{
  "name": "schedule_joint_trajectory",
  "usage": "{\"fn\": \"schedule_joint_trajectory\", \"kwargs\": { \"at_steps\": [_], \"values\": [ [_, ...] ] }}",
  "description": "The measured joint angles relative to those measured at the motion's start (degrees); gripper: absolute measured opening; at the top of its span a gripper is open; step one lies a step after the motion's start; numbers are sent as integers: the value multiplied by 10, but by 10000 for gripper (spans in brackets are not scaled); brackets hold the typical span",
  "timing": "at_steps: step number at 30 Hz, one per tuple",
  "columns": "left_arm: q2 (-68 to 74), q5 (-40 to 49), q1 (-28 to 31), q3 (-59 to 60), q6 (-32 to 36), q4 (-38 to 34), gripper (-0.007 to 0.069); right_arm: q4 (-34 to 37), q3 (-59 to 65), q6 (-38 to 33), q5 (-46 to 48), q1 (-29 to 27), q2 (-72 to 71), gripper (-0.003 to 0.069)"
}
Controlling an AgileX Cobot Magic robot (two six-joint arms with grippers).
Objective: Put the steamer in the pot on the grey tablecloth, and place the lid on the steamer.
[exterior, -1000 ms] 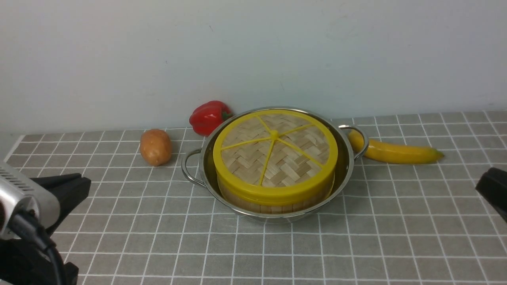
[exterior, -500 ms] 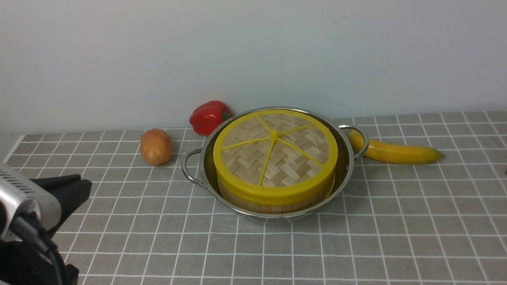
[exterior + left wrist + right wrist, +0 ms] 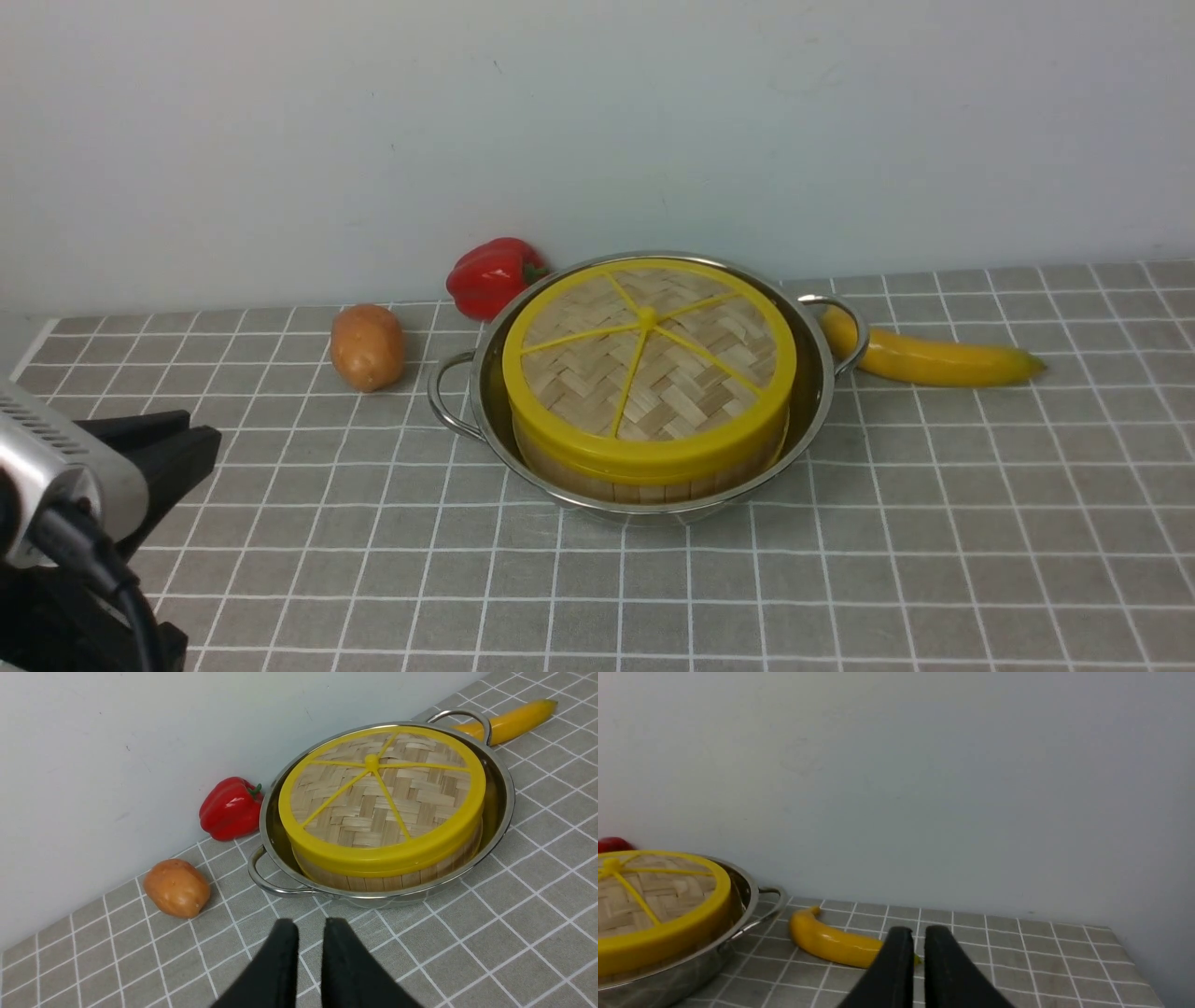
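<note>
The steel pot [image 3: 814,392] stands on the grey tablecloth [image 3: 840,579] near the back middle. The steamer [image 3: 644,487] sits inside it, only its pale wall showing under the lid [image 3: 649,359], which lies flat on top. The left wrist view shows the same stack: pot [image 3: 501,812], steamer [image 3: 373,883], lid [image 3: 383,798]. My left gripper [image 3: 201,439] is shut and empty, well above the table at the front left, well short of the pot; its tips show in the left wrist view [image 3: 306,926]. My right gripper [image 3: 917,933] is shut and empty, out of the front view, to the right of the pot [image 3: 691,961].
A red pepper [image 3: 490,275] lies against the wall behind the pot's left side. A potato [image 3: 367,345] lies left of the pot. A banana [image 3: 934,359] lies just right of the pot's right handle. The wall runs close behind them.
My right gripper, seen at the right edge of the front view a second ago, has drawn out of that view. The left arm has barely shifted. The pot, steamer and lid have not moved.
</note>
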Motion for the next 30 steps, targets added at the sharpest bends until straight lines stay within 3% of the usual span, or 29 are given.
{"fn": "schedule_joint_trajectory", "kwargs": {
  "at_steps": [12,30],
  "values": [
    [0,1,0,0,0,0,97,19,92,74,-43,-8,-5,136],
    [-18,2,15,0,3,-1,127,26,93,84,-32,-8,-5,198]
  ]
}}
